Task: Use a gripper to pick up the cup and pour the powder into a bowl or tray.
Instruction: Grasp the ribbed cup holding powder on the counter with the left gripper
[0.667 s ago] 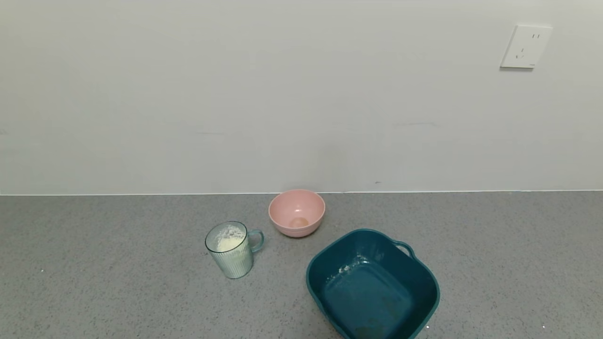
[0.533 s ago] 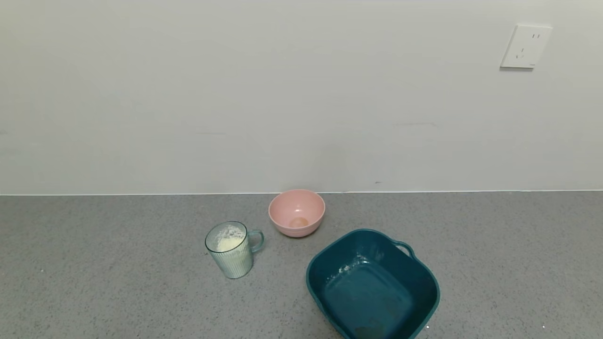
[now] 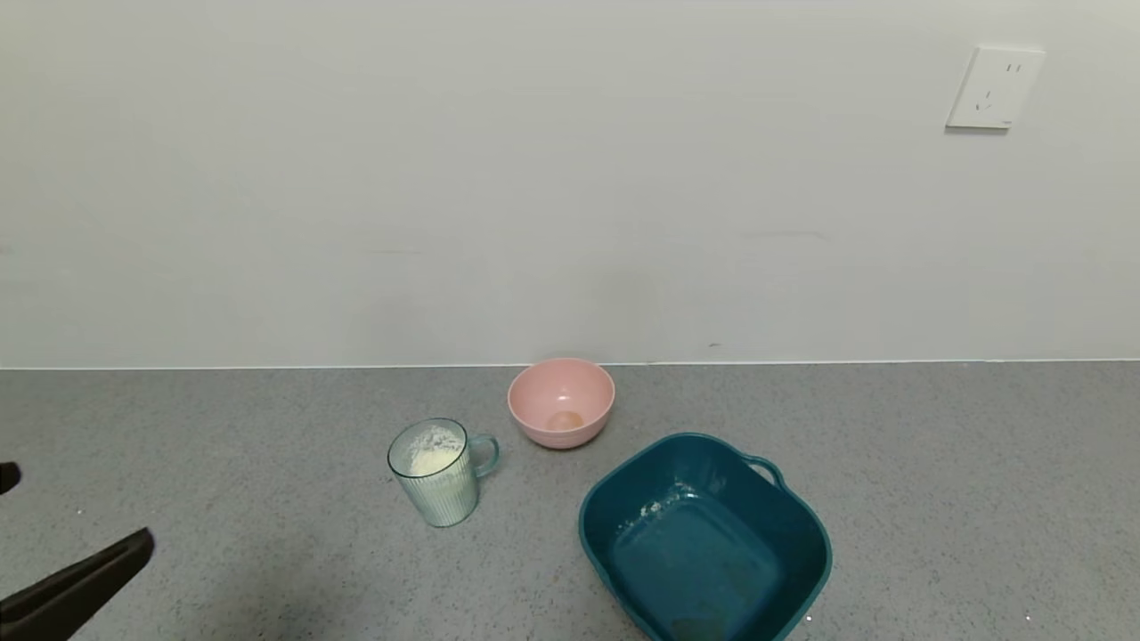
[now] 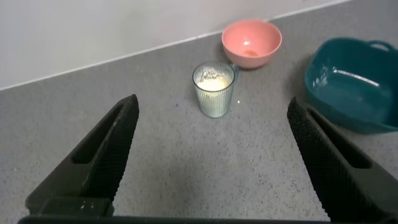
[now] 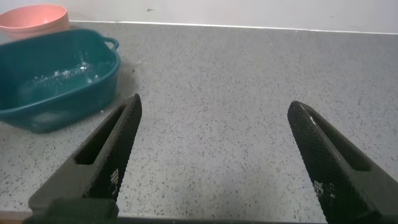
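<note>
The ribbed clear cup stands upright on the grey counter, its handle towards the pink bowl, with white powder heaped inside. The dark teal basin sits to its right and nearer to me, with a few powder specks on its floor. My left gripper is open and empty at the far left front, well short of the cup. In the left wrist view the cup stands ahead between the spread fingers, and the basin is off to one side. My right gripper is open over bare counter beside the basin.
A small pink bowl stands behind the cup and basin, close to the wall. The grey speckled counter ends at a white wall with a socket at the upper right.
The left gripper's black fingers have come into the head view at the bottom left. The cup, basin and pink bowl have not moved.
</note>
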Available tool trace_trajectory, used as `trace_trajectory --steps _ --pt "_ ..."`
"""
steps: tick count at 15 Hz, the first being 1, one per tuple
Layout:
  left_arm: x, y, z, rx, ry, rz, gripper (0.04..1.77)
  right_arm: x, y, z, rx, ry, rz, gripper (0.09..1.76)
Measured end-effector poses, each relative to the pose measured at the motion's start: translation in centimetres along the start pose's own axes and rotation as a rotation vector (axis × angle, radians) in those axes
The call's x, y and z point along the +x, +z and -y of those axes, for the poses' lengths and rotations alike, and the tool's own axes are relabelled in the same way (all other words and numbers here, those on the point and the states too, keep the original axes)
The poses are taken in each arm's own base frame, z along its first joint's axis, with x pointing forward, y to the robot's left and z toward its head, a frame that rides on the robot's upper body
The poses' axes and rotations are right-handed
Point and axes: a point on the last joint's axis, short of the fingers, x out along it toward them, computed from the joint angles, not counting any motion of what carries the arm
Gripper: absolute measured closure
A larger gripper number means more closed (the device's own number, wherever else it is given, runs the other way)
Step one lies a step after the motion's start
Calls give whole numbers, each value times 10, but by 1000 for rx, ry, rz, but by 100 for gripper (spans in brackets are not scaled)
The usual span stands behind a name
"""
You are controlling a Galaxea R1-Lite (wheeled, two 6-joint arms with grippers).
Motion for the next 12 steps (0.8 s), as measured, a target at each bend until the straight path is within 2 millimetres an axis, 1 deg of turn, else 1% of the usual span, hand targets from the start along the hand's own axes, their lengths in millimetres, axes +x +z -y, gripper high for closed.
trace_trajectory --steps 2,5,9,12 --pt "30 3 -2 29 -19 -107 9 0 0 0 0 0 0 14" --pt "71 -3 -4 52 -42 -253 9 0 0 0 0 0 0 14" --pt "117 -25 -5 46 -55 -382 9 0 0 0 0 0 0 14" --pt "141 -43 -4 42 -65 -421 9 0 0 0 0 0 0 14"
